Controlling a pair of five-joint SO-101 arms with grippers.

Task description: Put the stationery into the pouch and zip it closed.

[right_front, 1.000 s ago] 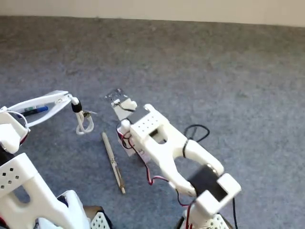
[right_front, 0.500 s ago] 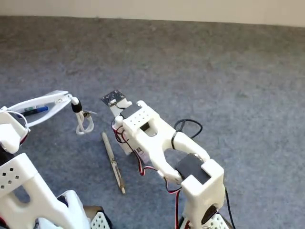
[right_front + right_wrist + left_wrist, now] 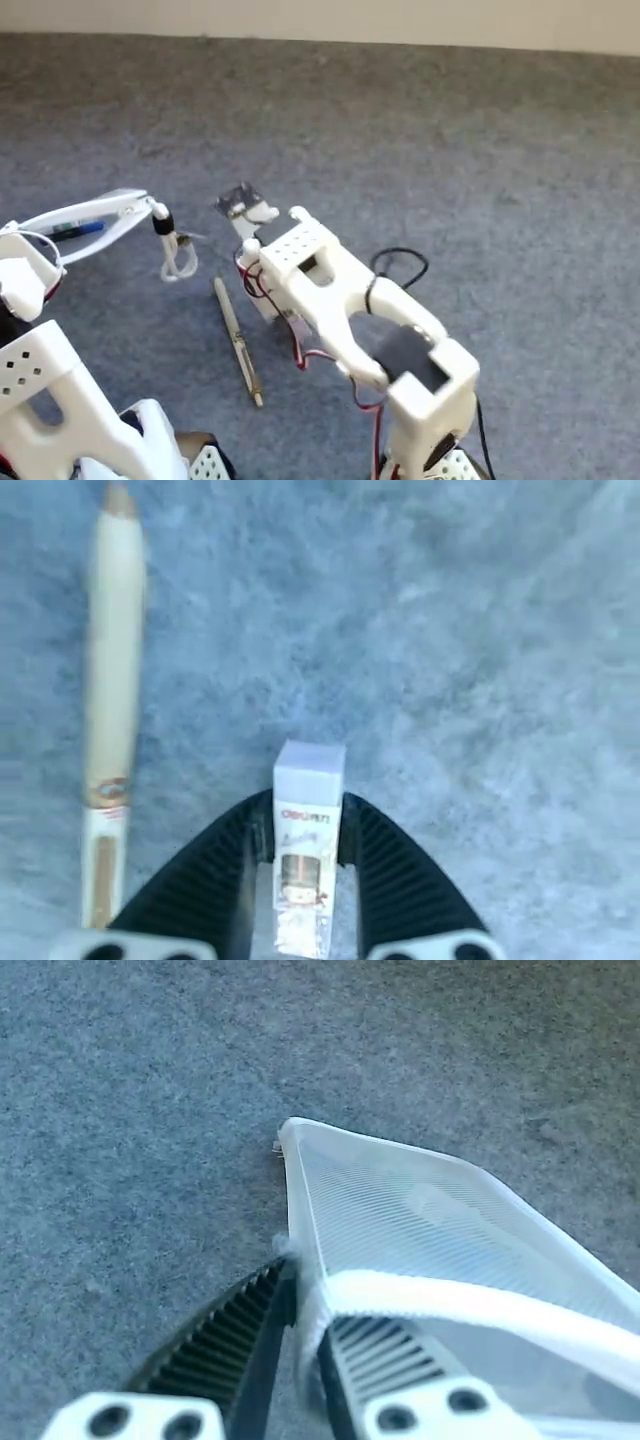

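A white mesh pouch (image 3: 88,218) with a blue pen (image 3: 76,232) inside is held up at the left. My left gripper (image 3: 296,1272) is shut on the pouch's (image 3: 420,1218) edge. A white cord loop (image 3: 178,258) hangs from the pouch's end. My right gripper (image 3: 305,815) is shut on a small white eraser (image 3: 308,780) just above the carpet. A beige pen (image 3: 114,660) lies beside it. In the high view the beige pen lies between the two arms, left of the right arm (image 3: 320,285).
Grey carpet (image 3: 480,170) covers the whole floor, with open room to the right and far side. A pale wall strip (image 3: 400,20) runs along the far edge. Red and black cables (image 3: 400,268) hang off the right arm.
The right arm's wrist has shifted a little to the left and its elbow has moved left and forward. The left arm, pouch and beige pen have kept still.
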